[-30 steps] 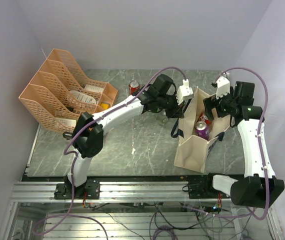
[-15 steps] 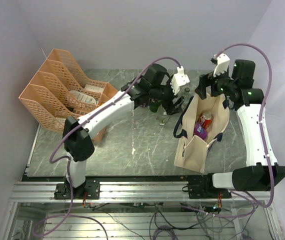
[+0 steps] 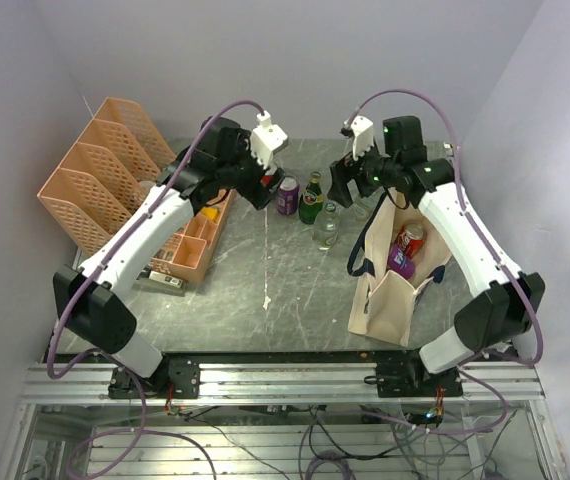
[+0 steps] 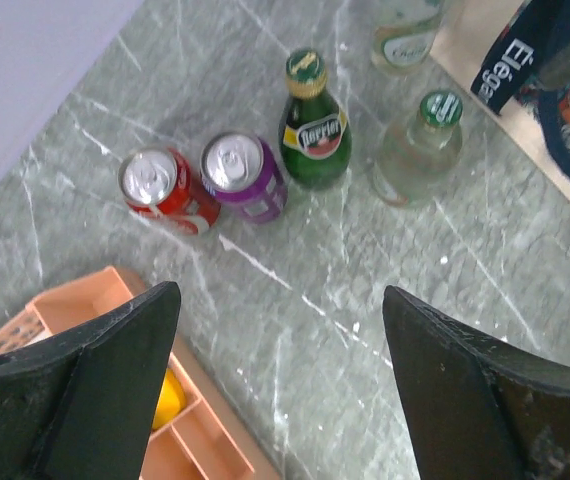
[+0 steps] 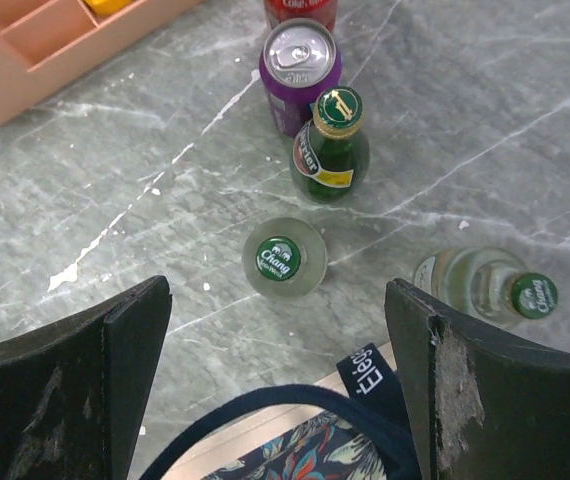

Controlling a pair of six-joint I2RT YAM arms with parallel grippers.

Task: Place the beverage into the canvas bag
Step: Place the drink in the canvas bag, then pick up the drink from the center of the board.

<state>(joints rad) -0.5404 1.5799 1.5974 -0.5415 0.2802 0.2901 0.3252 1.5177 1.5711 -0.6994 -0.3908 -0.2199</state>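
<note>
The canvas bag (image 3: 385, 305) stands open at the right, with a red can (image 3: 412, 238) and a purple can (image 3: 399, 262) inside. On the table left of it stand a red can (image 4: 160, 190), a purple can (image 4: 243, 175), a green bottle (image 4: 315, 125) and two clear bottles (image 5: 283, 258) (image 5: 485, 285). My left gripper (image 4: 280, 293) hangs open and empty above the table, near the cans. My right gripper (image 5: 277, 290) is open and empty above a clear bottle and the bag's navy strap (image 5: 375, 375).
Orange file trays (image 3: 105, 185) and a low orange organiser (image 3: 190, 245) with a yellow item (image 4: 168, 395) fill the left side. Walls close in behind and at both sides. Bare marble table (image 3: 265, 290) lies in front of the drinks.
My left gripper has opened and pulled back left from the bag to over the cans; a red can now lies in the bag. My right arm swung left over the bottles.
</note>
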